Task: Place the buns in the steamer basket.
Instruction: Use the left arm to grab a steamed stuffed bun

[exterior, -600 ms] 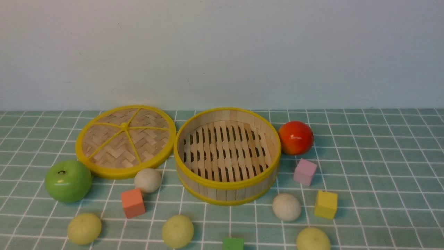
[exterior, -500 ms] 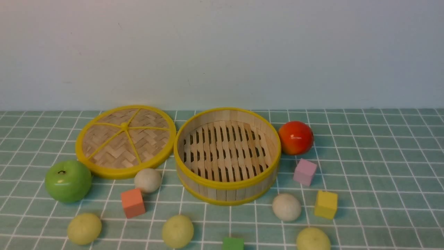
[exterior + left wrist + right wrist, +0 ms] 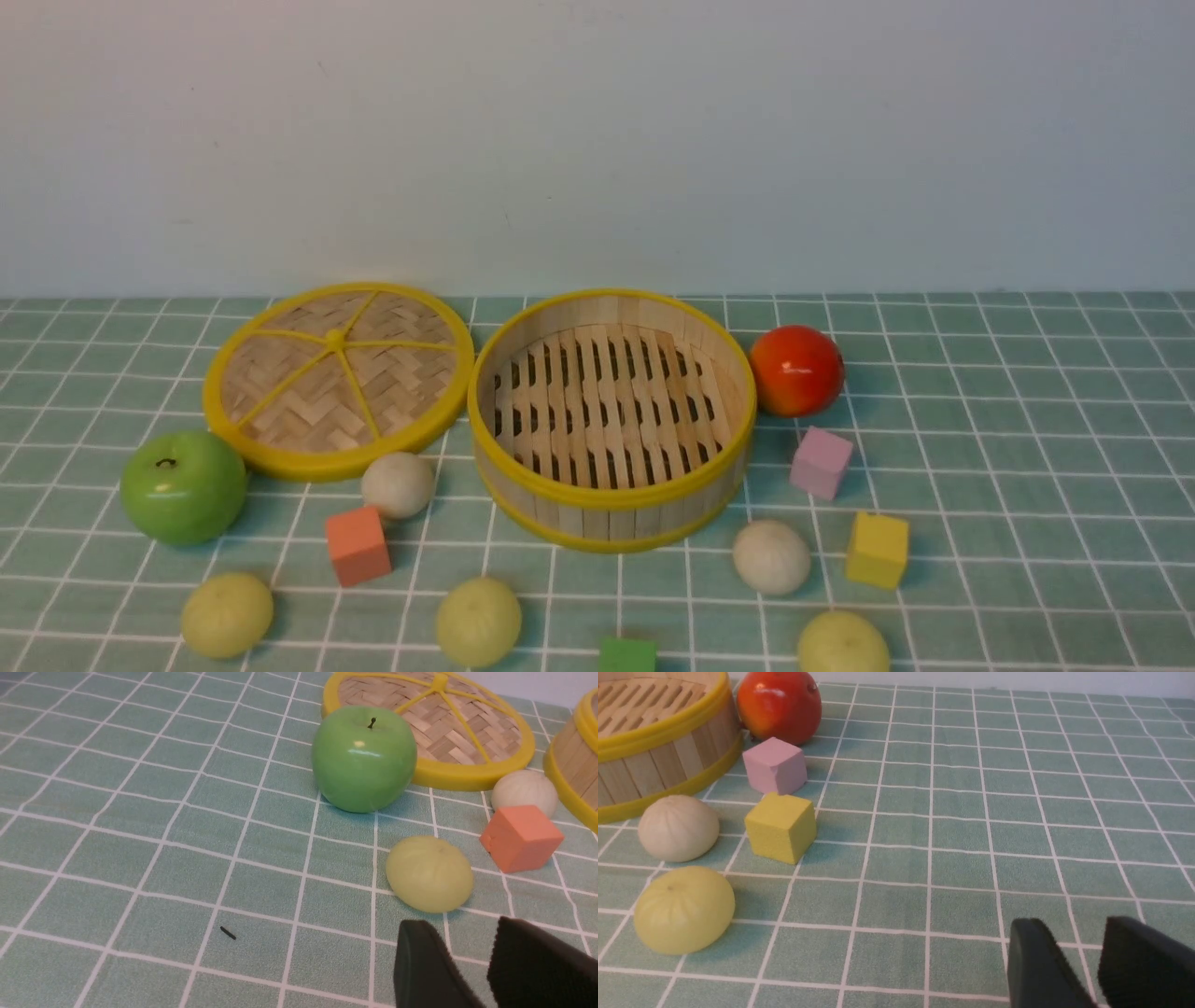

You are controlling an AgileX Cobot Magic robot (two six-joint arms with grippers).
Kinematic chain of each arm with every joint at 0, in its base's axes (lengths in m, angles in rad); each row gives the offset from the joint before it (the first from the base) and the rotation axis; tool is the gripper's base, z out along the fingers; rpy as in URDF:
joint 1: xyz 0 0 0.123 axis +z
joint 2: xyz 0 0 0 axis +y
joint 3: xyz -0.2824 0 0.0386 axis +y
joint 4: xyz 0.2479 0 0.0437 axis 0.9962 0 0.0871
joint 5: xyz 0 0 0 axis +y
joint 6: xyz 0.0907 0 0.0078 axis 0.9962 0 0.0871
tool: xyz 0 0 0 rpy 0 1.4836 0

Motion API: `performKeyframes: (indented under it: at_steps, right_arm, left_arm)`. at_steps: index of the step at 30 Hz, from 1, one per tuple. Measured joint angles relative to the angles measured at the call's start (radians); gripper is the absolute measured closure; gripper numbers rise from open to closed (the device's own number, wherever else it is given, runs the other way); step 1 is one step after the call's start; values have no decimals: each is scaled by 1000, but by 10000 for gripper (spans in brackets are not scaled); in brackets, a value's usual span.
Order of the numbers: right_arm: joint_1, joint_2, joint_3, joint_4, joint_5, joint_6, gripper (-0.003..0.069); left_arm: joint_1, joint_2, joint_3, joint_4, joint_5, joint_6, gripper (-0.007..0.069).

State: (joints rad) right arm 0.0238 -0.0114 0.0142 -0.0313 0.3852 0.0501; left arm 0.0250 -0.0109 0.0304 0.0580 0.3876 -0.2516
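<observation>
With all five buns (image 3: 772, 557) lying on the table (image 3: 1027, 420) near the empty steamer basket (image 3: 611, 499), the left end effector (image 3: 465, 938) and right end effector (image 3: 1076, 935) stood partly open and empty, so the first pick probably called for reaching and closing on a nearby bun.

**Q:** Front view?
**A:** Set between the arms, fairly low, facing the wall (image 3: 597, 140). It takes in the whole spread on the checked cloth (image 3: 1027, 420).

**Q:** Left wrist view?
**A:** Close over the cloth, just behind the left gripper (image 3: 465, 947). It shares the green apple (image 3: 364, 758), lid (image 3: 467, 723) and orange cube (image 3: 521, 837) with the front view.

**Q:** Right wrist view?
**A:** Equally close, behind the right gripper (image 3: 1076, 947). It shares the red fruit (image 3: 779, 704), pink cube (image 3: 774, 765) and yellow cube (image 3: 781, 827). The basket (image 3: 658, 765) appears in all three.
</observation>
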Motion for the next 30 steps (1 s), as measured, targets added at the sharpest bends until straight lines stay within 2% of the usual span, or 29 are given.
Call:
performKeyframes:
  at_steps: [24,28,30]
  right_arm:
    - [-1,0,0,0,0,0,421]
    - [-1,0,0,0,0,0,421]
    - [-1,0,0,0,0,0,421]
  left_arm:
    - [0,0,0,7,0,0,386]
    - [0,0,0,38,-47,-4,386]
    - [0,0,0,8,-115,-49,386]
